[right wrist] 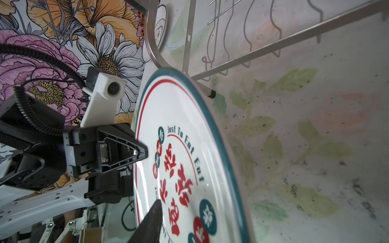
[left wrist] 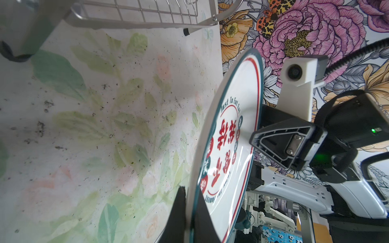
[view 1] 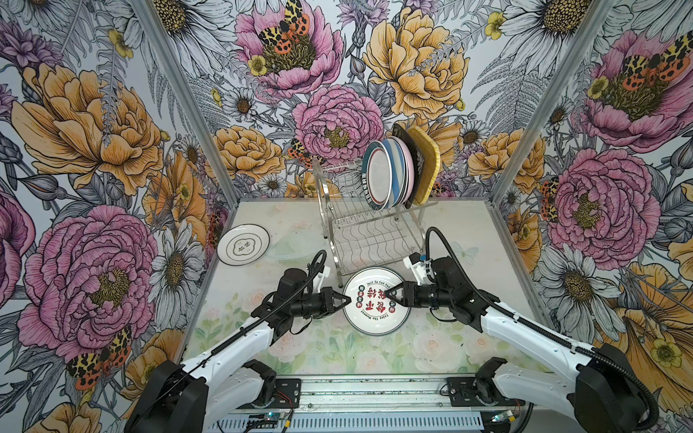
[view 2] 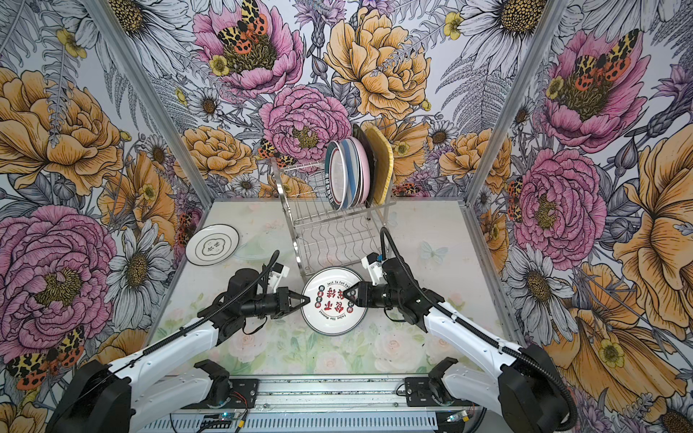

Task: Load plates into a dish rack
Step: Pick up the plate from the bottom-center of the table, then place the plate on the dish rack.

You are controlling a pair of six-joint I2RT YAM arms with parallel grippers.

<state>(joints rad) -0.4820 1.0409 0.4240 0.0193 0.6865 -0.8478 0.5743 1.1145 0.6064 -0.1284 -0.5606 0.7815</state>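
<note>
Edges alone show of most racked plates (view 1: pixel 397 168). At least six stand on edge at the 3 o'clock end of the rack (view 1: pixel 371 243), on its upper shelf. Only the front, teal-rimmed plate (view 1: pixel 378 176) shows its face, and the black plate (view 1: pixel 404 139) is a dark sliver before the yellow square plate (view 1: pixel 425 165). A pale ring (view 1: pixel 290 245) on the table (view 1: pixel 412 348) at 10 o'clock may be print or dish; I cannot tell.

The right gripper (view 1: pixel 390 294) straddles the 3 o'clock rim of the red-lettered plate (view 1: pixel 375 313). Its far finger is hidden behind the plate in every view, but the gripper is not yet clamped. The left gripper (view 1: pixel 348 299) is clenched on the 9 o'clock rim. The left wrist view shows a finger (left wrist: pixel 181 210) on each side of the rim, which both top views blur. The right wrist view shows the plate's far edge overlapping a rack foot (right wrist: pixel 211 93).

This plate is held above the table's centre, at 6 o'clock of the rack, face up. It is white with a teal rim, a thin red ring, red characters and "Just To Eat Eat". A white plate (view 1: pixel 243 244) with a black emblem lies flat at 10 o'clock.
</note>
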